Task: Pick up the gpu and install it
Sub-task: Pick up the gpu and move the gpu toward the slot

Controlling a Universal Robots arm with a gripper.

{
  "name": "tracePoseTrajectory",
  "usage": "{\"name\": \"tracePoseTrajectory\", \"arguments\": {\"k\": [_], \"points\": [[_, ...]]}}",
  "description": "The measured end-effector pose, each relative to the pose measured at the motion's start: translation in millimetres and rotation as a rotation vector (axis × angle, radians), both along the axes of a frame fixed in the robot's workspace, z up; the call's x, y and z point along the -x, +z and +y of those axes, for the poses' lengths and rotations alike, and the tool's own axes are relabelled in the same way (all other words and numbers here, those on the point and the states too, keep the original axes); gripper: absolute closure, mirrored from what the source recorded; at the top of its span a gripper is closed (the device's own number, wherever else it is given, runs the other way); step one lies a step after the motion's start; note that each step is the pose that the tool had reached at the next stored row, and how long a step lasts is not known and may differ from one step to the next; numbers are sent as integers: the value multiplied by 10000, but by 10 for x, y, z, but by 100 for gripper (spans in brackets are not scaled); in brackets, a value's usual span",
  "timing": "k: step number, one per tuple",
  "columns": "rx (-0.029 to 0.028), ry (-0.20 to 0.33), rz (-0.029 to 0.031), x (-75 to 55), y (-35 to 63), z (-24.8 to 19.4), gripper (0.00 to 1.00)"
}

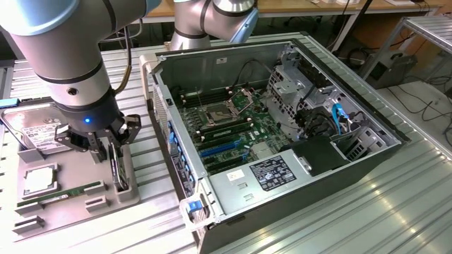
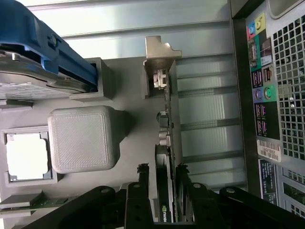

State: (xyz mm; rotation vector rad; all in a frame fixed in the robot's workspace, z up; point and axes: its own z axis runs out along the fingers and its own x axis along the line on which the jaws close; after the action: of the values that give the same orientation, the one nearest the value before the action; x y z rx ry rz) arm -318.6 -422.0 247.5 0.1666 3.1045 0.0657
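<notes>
The gripper (image 2: 162, 170) was spread apart, fingers straddling the upright gpu (image 1: 117, 169) in the gray tray (image 1: 71, 207) near the tabletop (image 1: 353, 211) edge, beside the case (image 1: 211, 63).

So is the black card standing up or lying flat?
Standing up: the gpu stands on its thin edge in the grey tray, with the open gripper straddling it.

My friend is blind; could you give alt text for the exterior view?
A robot arm's open pincer straddles the gpu, a dark card standing on edge in a grey tray at the exterior view's left. Beside it lies an opened computer case with its motherboard exposed.
</notes>
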Motion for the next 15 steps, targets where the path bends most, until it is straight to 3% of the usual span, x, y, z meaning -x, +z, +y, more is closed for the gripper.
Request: {"name": "tracePoseTrajectory", "arguments": {"k": [13,14,15], "points": [[29,0,-3,0,-23,0,64],[31,2,-1,0,-26,0,72],[33,1,2,0,-27,0,72]]}}
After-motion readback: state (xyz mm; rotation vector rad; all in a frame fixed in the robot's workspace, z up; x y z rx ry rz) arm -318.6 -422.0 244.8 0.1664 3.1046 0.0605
